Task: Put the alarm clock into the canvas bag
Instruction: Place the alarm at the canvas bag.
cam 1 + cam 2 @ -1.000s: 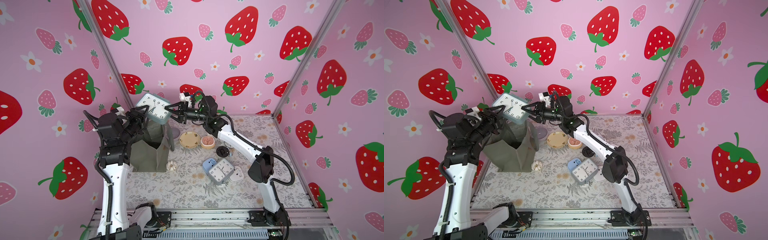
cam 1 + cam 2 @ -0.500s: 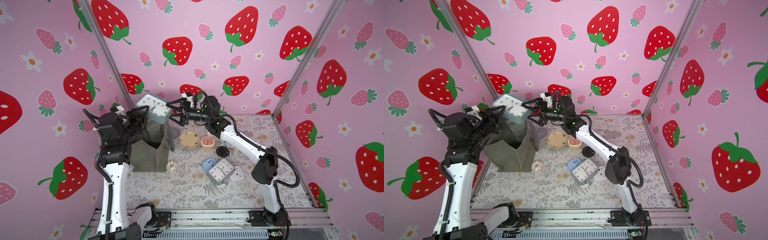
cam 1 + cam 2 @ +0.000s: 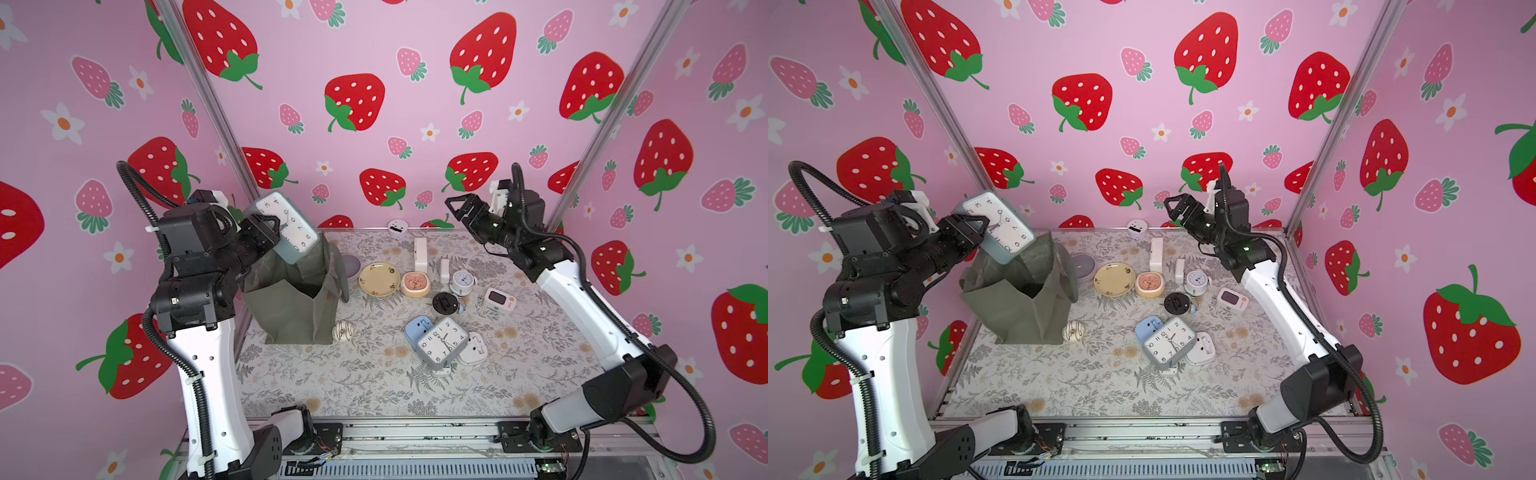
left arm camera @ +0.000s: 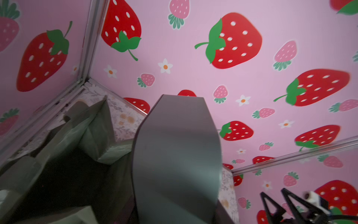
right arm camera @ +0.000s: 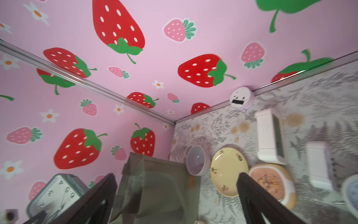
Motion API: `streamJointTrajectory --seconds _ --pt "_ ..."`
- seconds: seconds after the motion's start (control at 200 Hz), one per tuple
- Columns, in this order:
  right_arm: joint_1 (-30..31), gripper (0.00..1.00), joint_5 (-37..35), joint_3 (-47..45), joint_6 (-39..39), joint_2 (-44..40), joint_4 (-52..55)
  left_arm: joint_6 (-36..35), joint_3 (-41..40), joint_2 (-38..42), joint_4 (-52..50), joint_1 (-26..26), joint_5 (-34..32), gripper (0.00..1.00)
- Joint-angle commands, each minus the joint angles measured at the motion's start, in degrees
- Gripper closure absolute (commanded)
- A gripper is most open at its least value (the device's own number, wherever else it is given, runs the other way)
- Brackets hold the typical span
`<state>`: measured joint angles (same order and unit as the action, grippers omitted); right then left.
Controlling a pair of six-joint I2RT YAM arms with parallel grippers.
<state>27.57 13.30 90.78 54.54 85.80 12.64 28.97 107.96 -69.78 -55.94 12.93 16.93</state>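
Note:
The alarm clock [image 3: 286,226] [image 3: 998,226], square with a grey-blue case and a white face, hangs tilted just above the open mouth of the canvas bag [image 3: 291,307] [image 3: 1017,311]. My left gripper [image 3: 266,232] [image 3: 971,232] is shut on the clock's left edge. In the left wrist view the clock's grey back [image 4: 176,155] fills the middle and hides the jaws, with the bag [image 4: 77,135] beneath it. My right gripper [image 3: 457,208] [image 3: 1173,205] hovers open and empty at the back right, well away from the clock. Its wrist view shows the bag [image 5: 155,184] between the spread fingers [image 5: 102,194].
Right of the bag on the table lie a lavender bowl [image 3: 351,266], a yellow plate [image 3: 379,279], a pink dish [image 3: 414,284], a white box [image 3: 420,249] and several small clocks. Another square grey clock [image 3: 440,343] leans on a blue one [image 3: 417,328]. A striped round thing [image 3: 343,331] sits at the bag's foot.
My right gripper opened, let go of the alarm clock and drew back to the right. The left gripper alone keeps the clock, which has dipped closer to the bag's mouth.

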Motion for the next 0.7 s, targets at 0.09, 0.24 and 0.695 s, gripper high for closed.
streamJointTrajectory --seconds 0.09,0.24,0.695 --pt "-2.33 0.0 -5.88 -3.77 -10.94 -2.67 5.37 -11.11 -0.27 -2.01 -8.83 -0.37 -3.7 0.75" --pt "-2.79 0.0 -3.55 -2.95 -10.79 -1.36 5.54 -3.09 -3.9 -3.04 -4.61 -0.51 -5.14 0.8" --pt "-3.08 0.0 -5.82 0.37 -15.75 -0.84 12.12 10.27 -6.12 -11.43 -10.1 -0.57 -15.89 0.82"
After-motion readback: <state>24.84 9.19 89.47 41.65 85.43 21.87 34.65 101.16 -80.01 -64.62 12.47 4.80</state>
